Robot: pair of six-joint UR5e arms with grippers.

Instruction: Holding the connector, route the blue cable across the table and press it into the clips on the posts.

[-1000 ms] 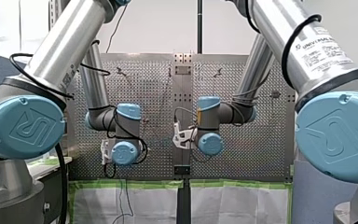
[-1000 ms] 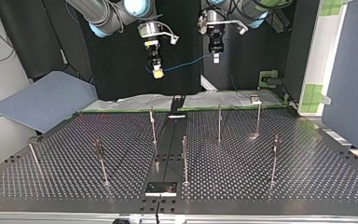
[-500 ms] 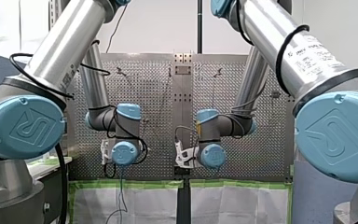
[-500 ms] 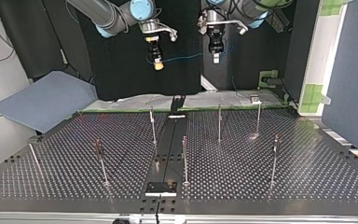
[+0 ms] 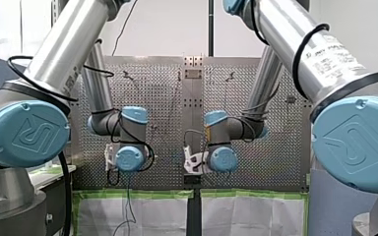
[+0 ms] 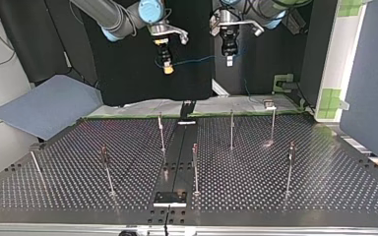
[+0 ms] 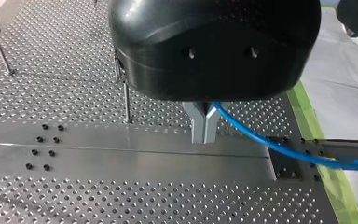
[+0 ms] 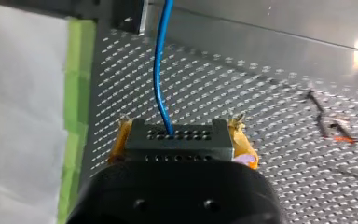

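Left pincer [image 7: 204, 134] clamps one blue cable [image 7: 261, 138], right pincer [image 8: 181, 125] one connector [image 8: 177, 141].

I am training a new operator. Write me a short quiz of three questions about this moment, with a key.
1. True or false: the blue cable is not yet in any clip on the posts.
2. What do my right arm's jaws hold? A. the connector B. a post C. nothing
3. Fill in: my left arm's jaws are shut on the ____.
Key: 1 true; 2 A; 3 blue cable.
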